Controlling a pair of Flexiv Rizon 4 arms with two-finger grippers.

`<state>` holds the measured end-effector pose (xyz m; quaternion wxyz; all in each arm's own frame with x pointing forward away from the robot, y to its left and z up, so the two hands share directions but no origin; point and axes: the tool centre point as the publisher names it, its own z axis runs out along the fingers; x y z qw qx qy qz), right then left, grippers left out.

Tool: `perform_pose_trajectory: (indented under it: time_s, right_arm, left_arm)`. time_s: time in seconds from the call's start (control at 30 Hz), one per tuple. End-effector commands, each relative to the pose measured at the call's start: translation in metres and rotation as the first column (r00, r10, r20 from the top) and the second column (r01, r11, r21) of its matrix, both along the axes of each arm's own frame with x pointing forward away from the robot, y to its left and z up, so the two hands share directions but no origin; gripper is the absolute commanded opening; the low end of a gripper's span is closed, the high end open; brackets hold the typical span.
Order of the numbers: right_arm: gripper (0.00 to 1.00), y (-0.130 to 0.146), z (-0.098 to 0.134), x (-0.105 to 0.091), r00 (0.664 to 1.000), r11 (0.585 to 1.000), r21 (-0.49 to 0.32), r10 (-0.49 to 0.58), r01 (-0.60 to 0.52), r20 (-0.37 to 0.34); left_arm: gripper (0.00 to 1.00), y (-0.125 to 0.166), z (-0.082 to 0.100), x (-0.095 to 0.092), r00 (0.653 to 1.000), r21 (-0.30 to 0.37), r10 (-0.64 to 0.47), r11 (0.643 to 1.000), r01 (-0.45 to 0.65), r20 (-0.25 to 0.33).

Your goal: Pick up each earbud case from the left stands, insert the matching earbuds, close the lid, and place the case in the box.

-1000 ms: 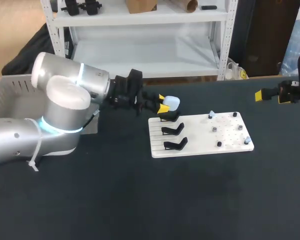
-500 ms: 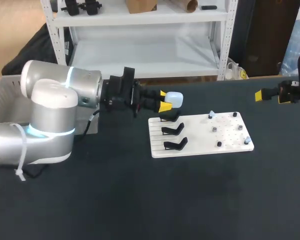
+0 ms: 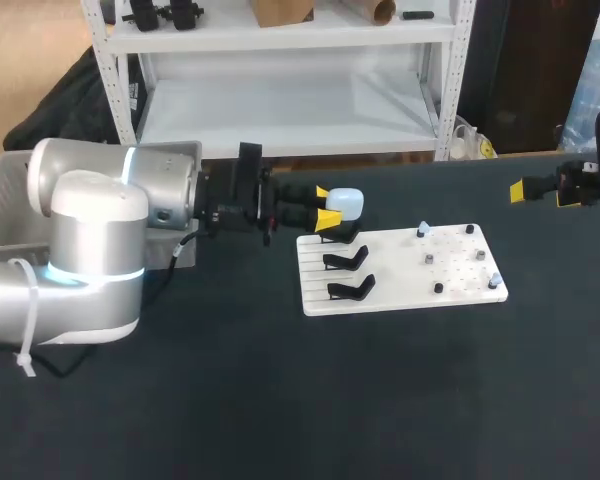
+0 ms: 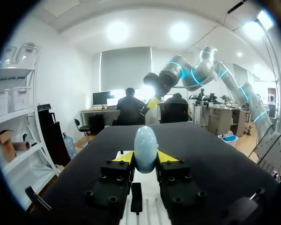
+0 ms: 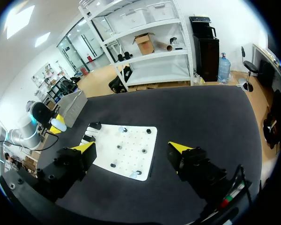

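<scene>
Left gripper [image 3: 327, 204] was clenched on the pale blue, egg-shaped plastic earbud case [image 3: 347, 203], with one yellow fingertip [image 3: 323, 192] pressed on each side. From the left wrist camera I saw the case standing upright between the fingers, its rounded end poking out past the tips. It was off the table, held in the air. Right under the case sat the rearmost of three black curved stands [image 3: 338, 232]. The other two stands [image 3: 346, 259] lay in a row nearer to me, all on a flat white rectangular board [image 3: 400, 272]. Beyond the stands, the far half of the board carried several small earbuds on pegs [image 3: 430, 257], well apart from the gripper. Behind the left arm, a grey open box [image 3: 8, 195] sat at the edge of the black table [image 3: 280, 400].

Right gripper [image 5: 131, 149] was released, jaws spread wide and nothing between them. It hung above the table, with the white board ahead of it and below.
</scene>
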<state>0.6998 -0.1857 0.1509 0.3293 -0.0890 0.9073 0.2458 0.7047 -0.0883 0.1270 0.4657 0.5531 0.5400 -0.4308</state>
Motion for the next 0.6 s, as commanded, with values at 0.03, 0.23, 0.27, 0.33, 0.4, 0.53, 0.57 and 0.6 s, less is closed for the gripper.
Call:
perform_pose_trajectory:
  time_s: [0.03,0.23,0.27,0.33,0.4,0.53,0.57,0.6]
  right_arm:
    - [1.0,0.0,-0.001,0.001,1.0,1.0,0.001,0.002,-0.002,0.001]
    - [1.0,0.0,-0.001,0.001,1.0,1.0,0.001,0.002,-0.002,0.001]
    - [1.0,0.0,-0.001,0.001,1.0,1.0,0.001,0.002,-0.002,0.001]
    - [1.0,0.0,-0.001,0.001,1.0,1.0,0.001,0.002,-0.002,0.001]
    - [1.0,0.0,-0.001,0.001,1.0,1.0,0.001,0.002,-0.002,0.001]
    - [1.0,0.009,-0.001,-0.005,0.999,0.999,-0.018,0.027,-0.027,-0.02]
    - [1.0,0.012,0.0,-0.008,0.999,0.999,-0.018,0.034,-0.034,-0.021]
    - [1.0,0.016,0.001,-0.012,0.999,0.999,-0.017,0.046,-0.047,-0.025]
  left_arm:
    - [0.0,0.0,0.0,-0.003,1.0,-0.004,0.02,1.0,-0.02,0.006]
    - [0.0,0.0,0.0,-0.003,1.0,-0.004,0.02,1.0,-0.02,0.006]
    - [0.0,0.0,0.0,-0.003,1.0,-0.004,0.02,1.0,-0.02,0.006]
    - [0.0,0.0,-0.003,-0.006,0.999,-0.022,0.031,0.999,-0.031,-0.008]
    - [0.0,-0.002,-0.009,-0.009,0.998,-0.053,0.047,0.997,-0.048,-0.03]
    - [0.0,-0.009,-0.019,-0.014,0.998,-0.097,0.024,0.995,-0.03,-0.061]
    - [0.0,-0.011,-0.02,-0.014,0.998,-0.102,0.015,0.995,-0.022,-0.063]
    - [0.0,-0.013,-0.02,-0.014,0.998,-0.103,0.007,0.995,-0.014,-0.06]
